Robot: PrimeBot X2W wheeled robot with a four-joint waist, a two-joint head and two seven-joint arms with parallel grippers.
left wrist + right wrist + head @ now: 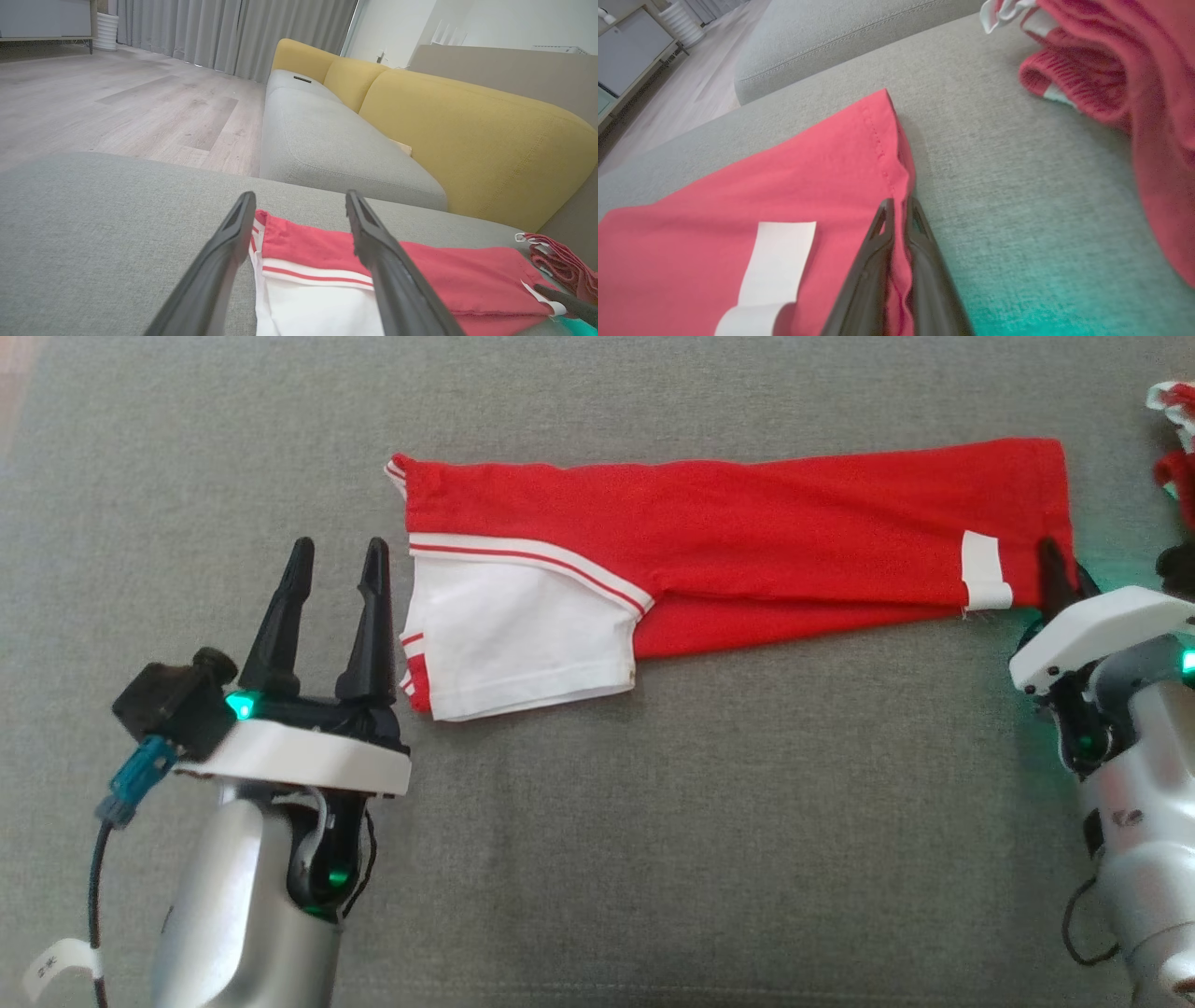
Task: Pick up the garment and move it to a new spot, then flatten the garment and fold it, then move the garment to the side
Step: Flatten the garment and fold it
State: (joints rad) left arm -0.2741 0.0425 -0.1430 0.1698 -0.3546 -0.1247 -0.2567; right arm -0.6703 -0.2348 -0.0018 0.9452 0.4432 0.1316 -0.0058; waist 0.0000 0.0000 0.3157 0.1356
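The garment is red with a white panel and red-white stripes at its left end. It lies folded into a long band on the grey cushion. My left gripper stands open just left of the white panel, fingers apart, touching nothing. In the left wrist view the garment's striped corner shows between my open fingers. My right gripper is at the garment's right end. The right wrist view shows its two fingers pinched together on the red hem, next to a white label.
A second red and white cloth lies bunched at the far right of the cushion, close to my right gripper. In the left wrist view a grey sofa seat with yellow backrests stands beyond the cushion, with wood floor to its left.
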